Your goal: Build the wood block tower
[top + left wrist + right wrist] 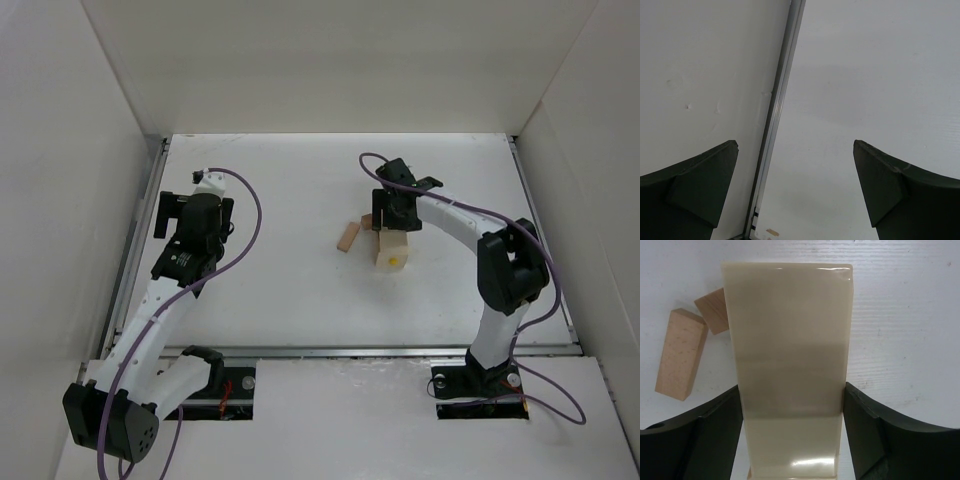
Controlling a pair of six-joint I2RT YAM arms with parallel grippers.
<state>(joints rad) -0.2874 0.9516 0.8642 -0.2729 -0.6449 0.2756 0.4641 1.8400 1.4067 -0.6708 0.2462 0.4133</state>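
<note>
My right gripper (791, 386) has both fingers pressed against the sides of a large pale yellow block (790, 335), which lies near the table's middle (392, 252). In the top view this gripper (393, 228) stands over the block's far end. Left of it a tan wood block (680, 360) lies flat on the table (347, 236). A second small tan piece (712, 312) peeks out from behind the yellow block. No standing wood block tower is in view. My left gripper (196, 203) hovers open at the far left (795, 145), with nothing between its fingers.
White walls enclose the table on three sides. A metal rail (782, 100) runs along the left edge under my left gripper. Purple cables loop over both arms.
</note>
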